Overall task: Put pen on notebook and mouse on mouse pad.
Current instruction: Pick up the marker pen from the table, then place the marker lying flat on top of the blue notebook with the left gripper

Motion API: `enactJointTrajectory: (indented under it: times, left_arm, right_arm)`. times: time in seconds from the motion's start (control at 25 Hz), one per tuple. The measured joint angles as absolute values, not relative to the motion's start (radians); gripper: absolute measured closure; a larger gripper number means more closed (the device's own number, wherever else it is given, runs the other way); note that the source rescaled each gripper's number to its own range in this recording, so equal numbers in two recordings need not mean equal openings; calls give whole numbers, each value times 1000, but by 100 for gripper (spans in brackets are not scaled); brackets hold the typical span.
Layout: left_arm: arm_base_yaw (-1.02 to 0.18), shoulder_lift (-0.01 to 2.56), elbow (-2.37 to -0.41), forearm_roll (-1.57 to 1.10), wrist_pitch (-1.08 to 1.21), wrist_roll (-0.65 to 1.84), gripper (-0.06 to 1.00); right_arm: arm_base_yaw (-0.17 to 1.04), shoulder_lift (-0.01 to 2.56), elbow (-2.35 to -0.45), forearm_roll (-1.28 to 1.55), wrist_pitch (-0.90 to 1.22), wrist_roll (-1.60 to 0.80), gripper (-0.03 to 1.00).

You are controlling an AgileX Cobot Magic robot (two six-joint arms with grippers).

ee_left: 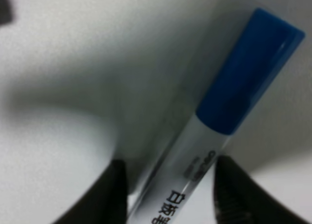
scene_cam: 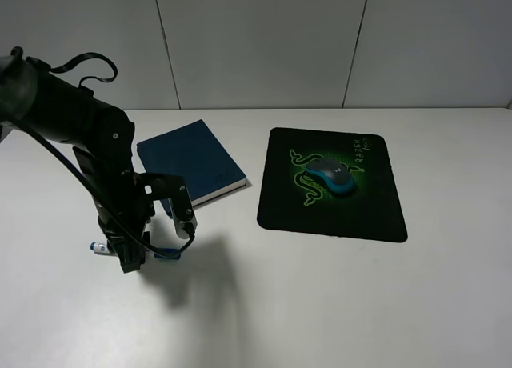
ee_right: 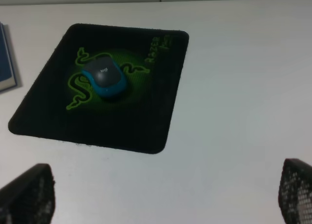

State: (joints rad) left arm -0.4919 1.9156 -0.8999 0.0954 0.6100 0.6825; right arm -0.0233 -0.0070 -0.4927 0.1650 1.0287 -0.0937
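**Front left.** A slim white pen with a long blue cap, a small blue tip at its other end and dark print along the barrel lies flat on the plain white surface. The cap points toward the middle of the surface and the tip toward its left edge.

**Left hand.** The left hand, black and carried on a black arm with a looped cable, reaches down over the middle of the pen. In the left wrist view its two dark fingers stand one at each side of the barrel. They are still closing around it.

**Right hand.** The right hand hangs above bare surface, with the mouse pad beyond its fingertips. Its mesh-textured black fingertips are spread wide, with nothing between them.

**Middle left.** Beyond the pen and apart from it, a dark navy-blue hardcover notebook lies closed and flat, turned at an angle. White page edges show along its near right side.

**Middle right.** Beside the notebook but not touching it lies a flat black rectangular mouse pad with rounded corners. It bears a glowing green snake logo at its centre and green lettering toward its far right corner. A small oval mouse, dark grey on top with teal-blue sides, rests on the pad, over the logo.

**Background.** A pale grey panelled wall closes the scene.
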Motion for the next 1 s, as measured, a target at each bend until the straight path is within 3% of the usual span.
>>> enactJointTrajectory:
  times: [0.12,0.16,0.76,1.0]
  left_arm:
    - [-492,1916,-897,94,611,683,92]
    - [-492,1916,-897,93,613,683,94]
    - [-492,1914,-897,92,620,683,94]
    - [-492,1875,-939,106,761,684,94]
  right_arm:
    - [-23,-7,-493,165,1029,-94,-3]
    - [-23,-7,-493,165,1029,-94,-3]
    - [-23,-7,-493,165,1029,-94,-3]
    - [-23,-7,-493,165,1029,-94,-3]
